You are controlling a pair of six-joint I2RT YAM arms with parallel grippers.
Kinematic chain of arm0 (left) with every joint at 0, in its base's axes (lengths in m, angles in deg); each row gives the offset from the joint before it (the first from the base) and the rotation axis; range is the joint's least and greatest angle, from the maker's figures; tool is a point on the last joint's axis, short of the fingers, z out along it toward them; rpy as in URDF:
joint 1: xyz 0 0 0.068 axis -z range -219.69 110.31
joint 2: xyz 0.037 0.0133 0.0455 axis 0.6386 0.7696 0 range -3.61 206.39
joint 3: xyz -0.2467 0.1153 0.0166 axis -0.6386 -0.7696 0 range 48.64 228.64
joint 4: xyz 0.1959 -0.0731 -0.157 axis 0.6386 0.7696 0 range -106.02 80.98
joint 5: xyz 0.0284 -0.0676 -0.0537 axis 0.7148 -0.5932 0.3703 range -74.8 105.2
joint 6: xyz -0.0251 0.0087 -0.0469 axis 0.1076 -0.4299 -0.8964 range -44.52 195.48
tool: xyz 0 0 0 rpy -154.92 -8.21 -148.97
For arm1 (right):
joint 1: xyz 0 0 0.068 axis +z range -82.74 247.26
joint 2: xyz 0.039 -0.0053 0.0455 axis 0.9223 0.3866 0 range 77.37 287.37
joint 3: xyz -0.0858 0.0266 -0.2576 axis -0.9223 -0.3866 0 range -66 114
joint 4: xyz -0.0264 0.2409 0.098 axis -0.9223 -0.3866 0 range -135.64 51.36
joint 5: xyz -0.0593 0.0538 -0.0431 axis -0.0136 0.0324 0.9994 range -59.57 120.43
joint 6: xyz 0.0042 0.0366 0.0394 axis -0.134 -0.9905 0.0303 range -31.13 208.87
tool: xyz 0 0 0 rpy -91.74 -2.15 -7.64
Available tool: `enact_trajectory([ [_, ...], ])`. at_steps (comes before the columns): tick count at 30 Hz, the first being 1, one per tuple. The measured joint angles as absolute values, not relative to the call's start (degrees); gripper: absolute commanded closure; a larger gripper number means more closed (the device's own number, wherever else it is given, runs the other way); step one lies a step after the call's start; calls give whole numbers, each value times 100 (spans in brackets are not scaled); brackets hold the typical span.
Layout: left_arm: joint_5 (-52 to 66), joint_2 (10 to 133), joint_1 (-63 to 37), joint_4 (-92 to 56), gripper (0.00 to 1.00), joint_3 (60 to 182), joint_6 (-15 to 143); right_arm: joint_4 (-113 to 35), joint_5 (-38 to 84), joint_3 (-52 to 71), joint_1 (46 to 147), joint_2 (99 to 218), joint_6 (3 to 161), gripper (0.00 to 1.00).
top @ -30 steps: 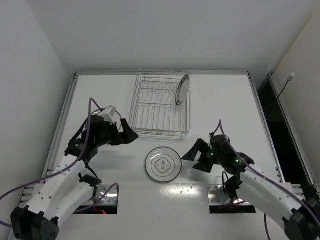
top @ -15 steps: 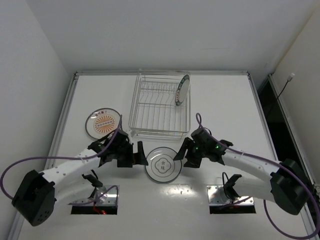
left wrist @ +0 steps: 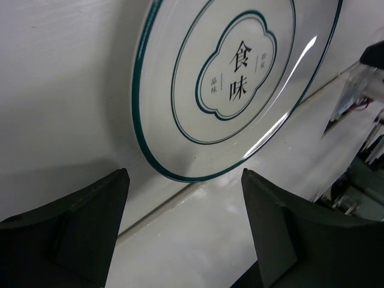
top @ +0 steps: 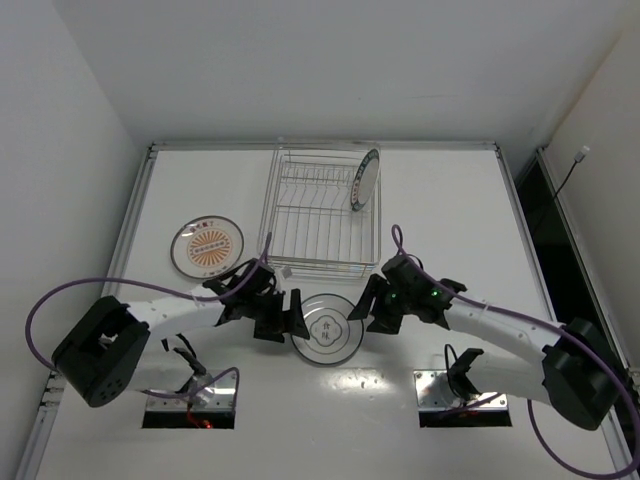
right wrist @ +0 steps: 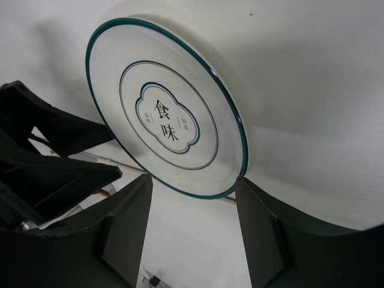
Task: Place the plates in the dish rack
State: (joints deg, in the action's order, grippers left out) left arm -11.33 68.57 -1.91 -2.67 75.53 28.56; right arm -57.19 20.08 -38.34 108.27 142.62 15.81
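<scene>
White flower plate (top: 326, 327) lies flat on the table (top: 450, 220), just by the rack (top: 320, 215) on my side. I see my left pincer (left wrist: 184, 180) wide at its L edge, right pincer (right wrist: 193, 183) apart at its R edge, neither holding. Dark-rim plate (top: 365, 180) stands in the rack, orange plate (top: 207, 246) flat, off to the left

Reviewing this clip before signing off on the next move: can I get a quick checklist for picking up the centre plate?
1. Flower-outline plate flat on the table: ok.
2. Left gripper open at its rim: ok.
3. Right gripper open at the opposite rim: ok.
4. Grip on the plate: not ok, neither gripper is closed on it.
5. Free slots in the dish rack beside the patterned-rim plate: ok.
6. Orange plate apart from both grippers: ok.
</scene>
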Motion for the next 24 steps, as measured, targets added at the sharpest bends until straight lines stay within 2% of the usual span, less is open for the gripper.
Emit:
enact_trajectory([
  [7,-1559,7548,-33,-495,62,7693,3044,-5778,2133,-3834,10827,14033,1555,46],
  [9,-1631,7679,17,-514,68,7741,3108,-5809,2150,-3834,10827,13993,1553,46],
  [10,-1659,7718,54,-527,75,7761,3132,-5828,2155,-3834,10827,13978,1550,46],
  [14,-1729,7817,157,-556,90,7852,3197,-5881,2216,-3834,10827,13845,1529,46],
  [18,-1764,7851,185,-602,96,7887,3239,-5883,2279,-3838,10827,13729,1518,46],
  [22,-1764,7851,185,-610,96,7892,3258,-5896,2297,-3845,10827,13727,1513,46],
  [24,-1760,7858,192,-608,73,7898,3276,-5916,2297,-3845,10827,13727,1513,46],
])
